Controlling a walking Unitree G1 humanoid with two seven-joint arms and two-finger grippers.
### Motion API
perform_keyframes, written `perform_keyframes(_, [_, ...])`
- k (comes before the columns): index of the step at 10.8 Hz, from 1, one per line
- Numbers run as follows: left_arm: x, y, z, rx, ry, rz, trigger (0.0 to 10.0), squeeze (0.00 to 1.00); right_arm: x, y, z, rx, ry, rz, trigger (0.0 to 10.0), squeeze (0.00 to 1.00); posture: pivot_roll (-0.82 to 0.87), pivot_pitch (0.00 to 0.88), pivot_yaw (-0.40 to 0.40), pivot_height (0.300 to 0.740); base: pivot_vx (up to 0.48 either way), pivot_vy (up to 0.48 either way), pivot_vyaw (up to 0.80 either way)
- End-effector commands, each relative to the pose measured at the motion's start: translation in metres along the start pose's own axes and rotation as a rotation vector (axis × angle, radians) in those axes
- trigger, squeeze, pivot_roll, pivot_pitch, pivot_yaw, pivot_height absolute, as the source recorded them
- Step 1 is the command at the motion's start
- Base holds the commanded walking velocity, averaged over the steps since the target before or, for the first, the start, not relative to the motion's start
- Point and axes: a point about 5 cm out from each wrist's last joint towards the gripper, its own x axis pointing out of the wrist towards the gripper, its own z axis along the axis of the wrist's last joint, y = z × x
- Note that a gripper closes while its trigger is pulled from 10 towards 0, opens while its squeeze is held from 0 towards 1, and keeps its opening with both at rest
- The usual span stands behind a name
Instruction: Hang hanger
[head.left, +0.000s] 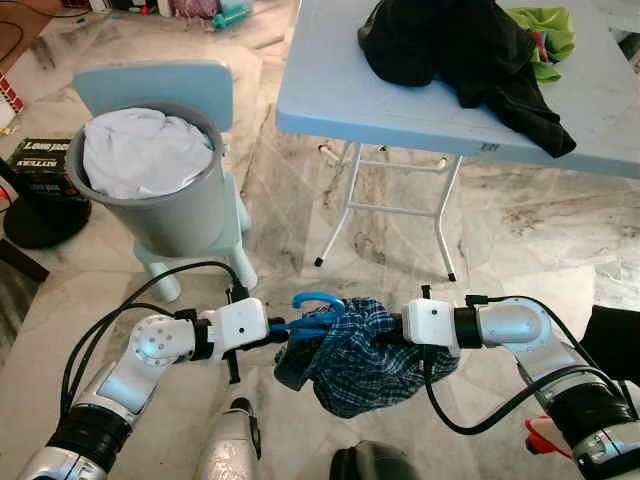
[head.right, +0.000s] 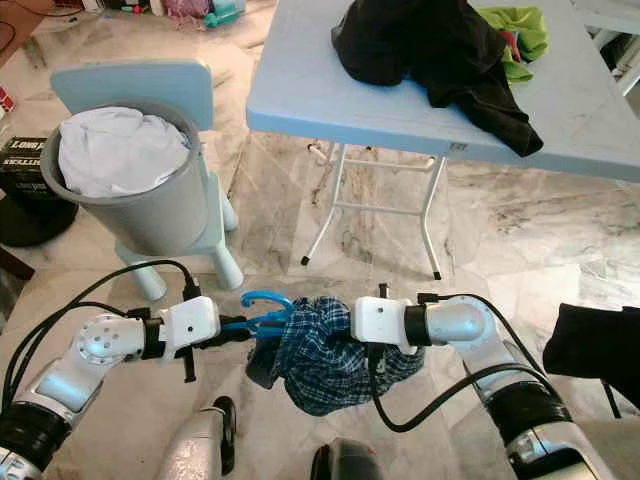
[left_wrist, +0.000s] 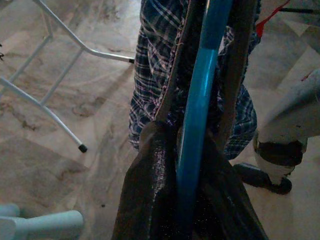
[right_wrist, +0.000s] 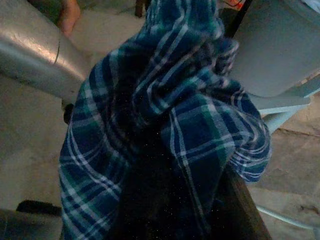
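Left tool pinches the blue hanger; right tool is buried in the plaid garment, its fingers' state unclear.

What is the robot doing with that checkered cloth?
The robot is holding a blue hanger with a blue plaid garment bunched on it, out in front of itself above the marble floor. Its left gripper is closed on the hanger, and its right gripper is pushed into the cloth from the other side. The hanger is not hung anywhere yet. Ahead stand a grey bucket of white laundry and a folding table with dark clothes on top.
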Motion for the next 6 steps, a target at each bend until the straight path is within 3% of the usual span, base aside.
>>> perform_keyframes(1, [0.000, 0.004, 0.002, -0.020, -0.036, 0.044, 0.0, 0.00, 0.005, -0.001, 0.009, -0.016, -0.055, 0.032, 10.0, 1.00, 0.06, 0.183, -0.086, 0.740, 0.000, 0.000, 0.00])
perform_keyframes(4, [0.003, 0.006, 0.003, -0.061, -0.080, 0.118, 0.0, 0.00, 0.003, -0.010, 0.011, -0.015, -0.059, 0.007, 10.0, 1.00, 0.06, 0.182, -0.085, 0.740, 0.000, 0.000, 0.00])
perform_keyframes(6, [0.005, 0.013, 0.006, -0.113, -0.135, 0.235, 0.0, 0.00, -0.007, -0.031, 0.012, -0.028, -0.046, -0.098, 10.0, 1.00, 0.07, 0.181, -0.086, 0.740, 0.000, 0.000, 0.00])
